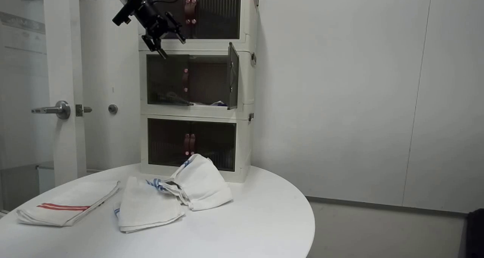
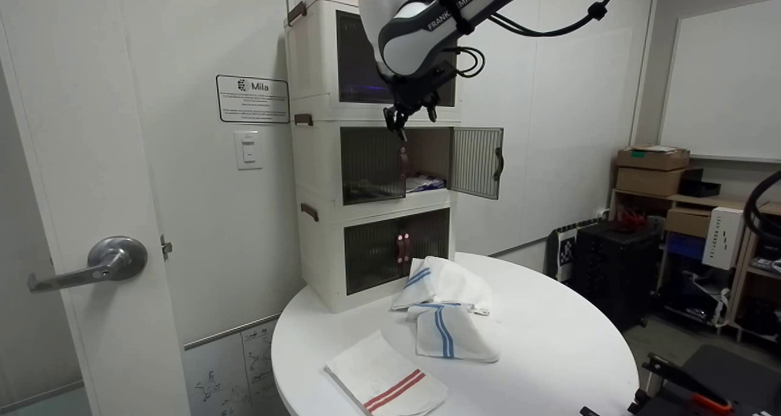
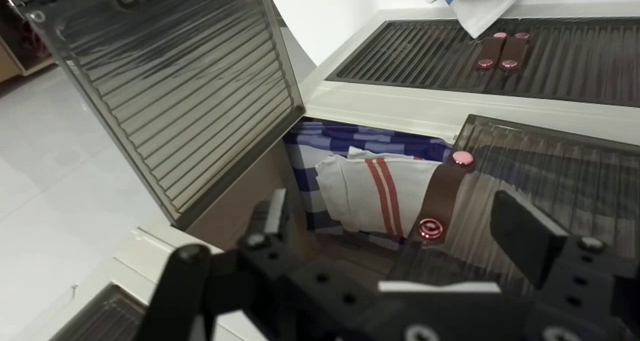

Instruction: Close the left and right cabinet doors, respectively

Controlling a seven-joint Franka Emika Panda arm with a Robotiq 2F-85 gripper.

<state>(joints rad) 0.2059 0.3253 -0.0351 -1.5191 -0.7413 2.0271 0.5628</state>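
Note:
The right cabinet door stands swung far open from the middle tier in both exterior views [image 1: 233, 76] [image 2: 478, 161] and fills the upper left of the wrist view [image 3: 185, 91]. The left cabinet door [image 1: 166, 80] [image 2: 372, 163] [image 3: 545, 191] lies across its half of the opening, shut or slightly ajar; I cannot tell which. Its brown strap handle [image 3: 442, 196] has pink studs. My gripper [image 1: 173, 48] [image 2: 418, 127] [image 3: 390, 206] is open and empty, in front of the middle tier's upper part, fingers pointing down toward the opening. No contact with either door is visible.
A striped cloth [image 3: 370, 196] lies on a blue checked cloth [image 3: 320, 176] inside the middle tier. The bottom tier [image 1: 191, 142] and top tier [image 1: 217, 14] are shut. Folded towels [image 1: 151, 205] [image 2: 387, 376] lie on the round white table [image 1: 272, 220]. A room door [image 2: 91, 221] stands beside the cabinet.

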